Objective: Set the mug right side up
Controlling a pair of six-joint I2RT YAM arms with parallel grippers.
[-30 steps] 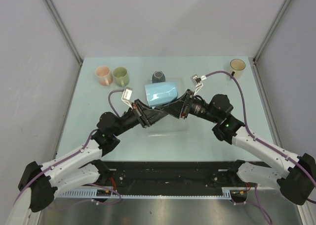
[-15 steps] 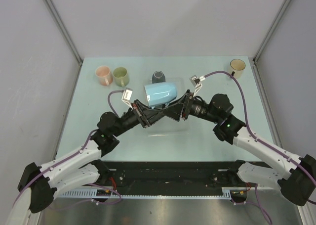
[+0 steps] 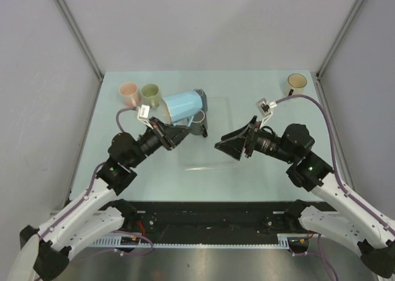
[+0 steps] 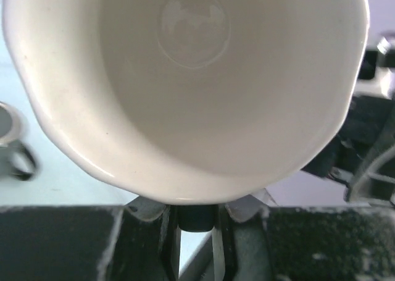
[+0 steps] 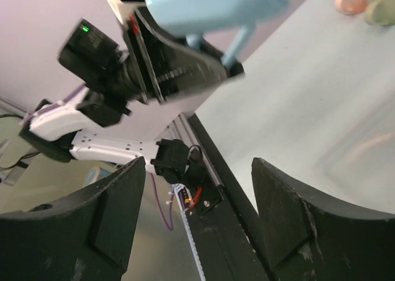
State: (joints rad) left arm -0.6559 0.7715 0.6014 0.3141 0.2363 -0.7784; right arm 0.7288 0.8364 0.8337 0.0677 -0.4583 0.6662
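The light blue mug (image 3: 182, 105) is held off the table, tipped on its side, at the back left of centre. My left gripper (image 3: 168, 125) is shut on its handle. In the left wrist view the mug's white inside (image 4: 191, 77) fills the frame, its rim just above the left gripper (image 4: 196, 231). My right gripper (image 3: 231, 146) is open and empty, apart from the mug and to its right. The right wrist view shows the right gripper (image 5: 203, 225) with wide-spread jaws. It also shows the mug (image 5: 203, 6) high up with its handle hanging down.
A dark mug (image 3: 202, 97) stands just behind the blue mug, partly hidden. A pink mug (image 3: 128, 92) and a green mug (image 3: 150, 94) stand at the back left, and a beige mug (image 3: 297, 82) at the back right corner. A faint clear sheet (image 3: 213, 151) lies mid-table.
Both grippers held the mug at centre before. The right gripper has let go, opened and drawn back right. The left gripper has carried the mug left and back, turning it.
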